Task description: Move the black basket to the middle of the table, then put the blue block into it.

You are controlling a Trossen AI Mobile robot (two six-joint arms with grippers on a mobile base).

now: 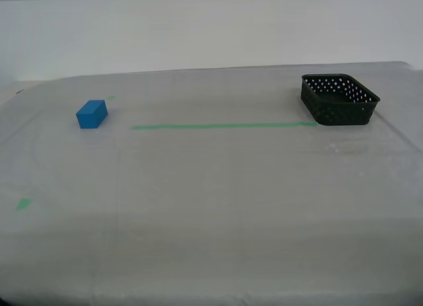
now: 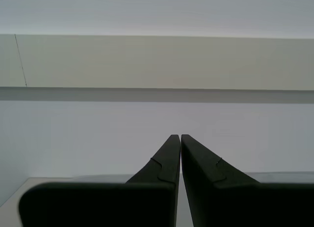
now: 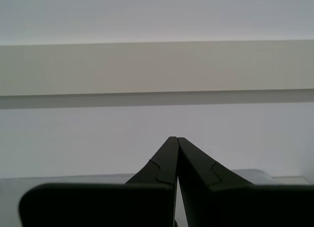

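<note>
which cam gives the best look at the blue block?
The exterior view: the blue block sits whole and unobstructed on the table, toward that view's left. Neither wrist view shows it; both look past a shut claw, my first gripper and my second gripper, at a plain wall.

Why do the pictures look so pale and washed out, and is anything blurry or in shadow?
Exterior view: flat, even light leaves the table whitish and soft, with only faint shadows beside the blue block and black basket; both are slightly soft but readable. First wrist view: my first gripper is a dark silhouette against a bright wall. Second wrist view: likewise for my second gripper. No glare shows anywhere.
</note>
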